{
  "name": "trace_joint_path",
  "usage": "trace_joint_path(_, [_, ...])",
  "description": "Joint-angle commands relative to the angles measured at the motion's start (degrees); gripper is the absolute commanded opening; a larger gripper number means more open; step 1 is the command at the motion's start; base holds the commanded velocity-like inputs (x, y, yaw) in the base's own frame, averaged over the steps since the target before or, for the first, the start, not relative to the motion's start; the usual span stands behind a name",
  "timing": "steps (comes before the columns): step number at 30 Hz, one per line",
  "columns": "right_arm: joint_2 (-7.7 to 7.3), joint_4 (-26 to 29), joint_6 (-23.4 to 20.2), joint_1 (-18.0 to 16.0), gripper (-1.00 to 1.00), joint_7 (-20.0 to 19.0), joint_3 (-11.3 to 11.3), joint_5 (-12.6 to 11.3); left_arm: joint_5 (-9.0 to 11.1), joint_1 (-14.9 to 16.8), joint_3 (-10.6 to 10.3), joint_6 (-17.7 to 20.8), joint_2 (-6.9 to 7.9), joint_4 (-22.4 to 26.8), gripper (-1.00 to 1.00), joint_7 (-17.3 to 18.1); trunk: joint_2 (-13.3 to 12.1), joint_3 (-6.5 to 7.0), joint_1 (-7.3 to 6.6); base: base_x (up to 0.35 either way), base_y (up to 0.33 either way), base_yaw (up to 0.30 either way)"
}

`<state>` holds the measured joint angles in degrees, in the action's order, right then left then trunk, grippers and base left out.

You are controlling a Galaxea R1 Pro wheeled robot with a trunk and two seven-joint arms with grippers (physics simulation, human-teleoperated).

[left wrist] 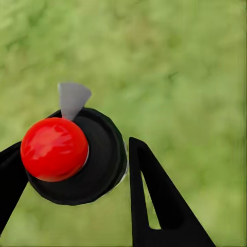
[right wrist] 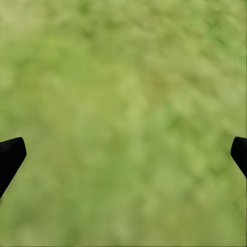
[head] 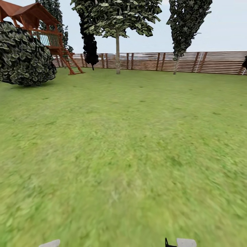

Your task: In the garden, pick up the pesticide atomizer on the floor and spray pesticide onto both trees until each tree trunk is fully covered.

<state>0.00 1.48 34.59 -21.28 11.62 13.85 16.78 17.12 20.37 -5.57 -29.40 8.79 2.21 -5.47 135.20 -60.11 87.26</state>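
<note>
Pesticide atomizer sits between the two black fingers of the left gripper, seen from above in the left wrist view. It has a round black body, a glossy red ball-shaped cap and a small grey nozzle tab sticking out at the rim. One finger presses the body's side and the other lies just against its opposite edge, so the left gripper looks clamped on the bottle, which hangs clear above blurred grass.

By the look of it, the bottle is stiff plastic and smooth, so it would slip or twist under a light pinch. If it holds liquid, it is likely moderately heavy and may slosh. The black body is the sound place to grip. The rounded red cap would squirt out of the fingers, and the nozzle tab must stay unobstructed and facing the bark.

The right gripper is spread wide with nothing between its fingertips, over grass.

In the head view, a red-brown wooden playset stands at ten o'clock behind a big round dark bush. A dark narrow tree is at eleven. A pale-trunked leafy tree stands at twelve, far across the lawn. I judge it may be one of the trees to spray, though at this range I cannot be sure. A thin-stemmed cypress-like tree is at one o'clock, and the brown slat fence runs behind them all.
</note>
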Motion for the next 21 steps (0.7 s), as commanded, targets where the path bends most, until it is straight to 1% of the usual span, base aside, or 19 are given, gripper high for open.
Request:
trace_joint_path(1, [0.00, -0.07, 0.15, 0.04, 1.00, 0.33, 0.30, 0.62, 0.19, 0.02, -0.50, -0.13, 0.00, -0.01, -1.00, -0.34, 0.02, -0.05, 0.02, 0.340, 0.000, 0.000])
trace_joint_path(21, [0.00, -0.07, 0.13, 0.18, 1.00, 0.34, 0.30, 0.62, 0.19, 0.02, -0.50, -0.13, 0.00, -0.04, -1.00, -0.34, 0.02, -0.05, 0.02, 0.340, 0.000, 0.000])
